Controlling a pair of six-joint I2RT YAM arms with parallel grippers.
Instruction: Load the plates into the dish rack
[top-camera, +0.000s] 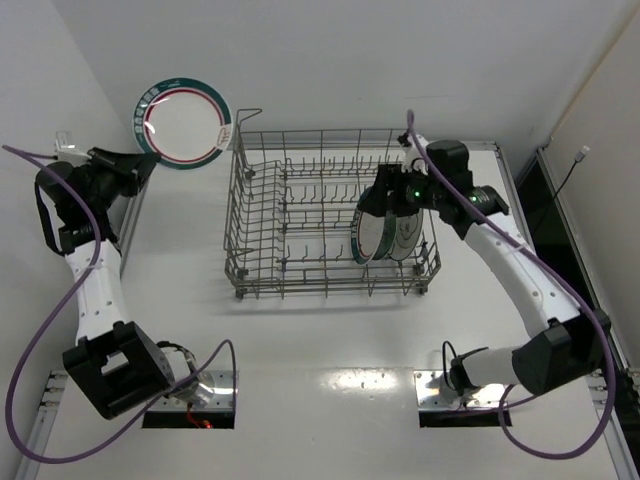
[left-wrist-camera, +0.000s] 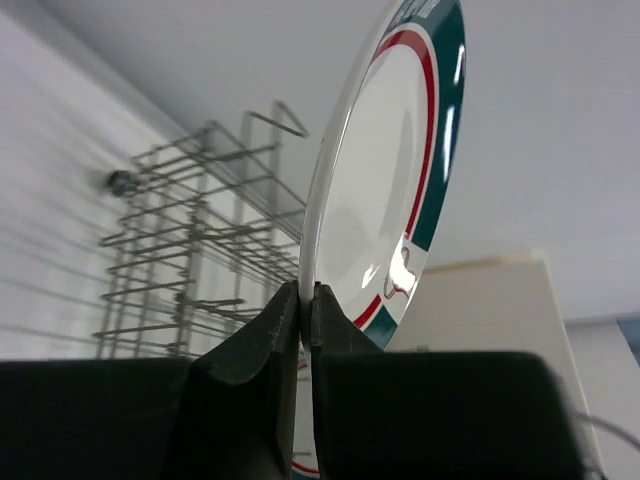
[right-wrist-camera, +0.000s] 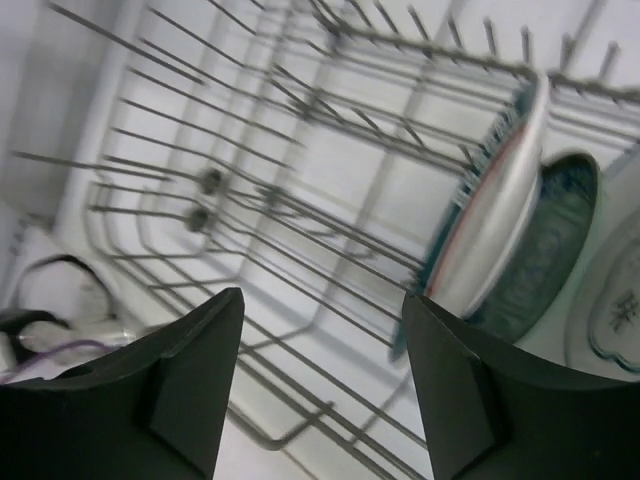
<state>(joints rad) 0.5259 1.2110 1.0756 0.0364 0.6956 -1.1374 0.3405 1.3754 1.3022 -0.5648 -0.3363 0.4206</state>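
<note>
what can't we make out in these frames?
- Top external: the right arm covers the tops of the racked plates; they overlap, so their count is unclear there.
- Left wrist: the held plate is cut off by the top edge; its lower rim is hidden behind the left pincer.
- Right wrist: motion blur throughout; the white motif plate is cut off by the right edge.

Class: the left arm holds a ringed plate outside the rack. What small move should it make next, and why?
Probably carry the plate rightward toward the open right pincer, to hand it over. The left pincer is shut on its rim, it hangs outside the rack, and the loaded plates stand at the right end, where the right pincer is open.
</note>
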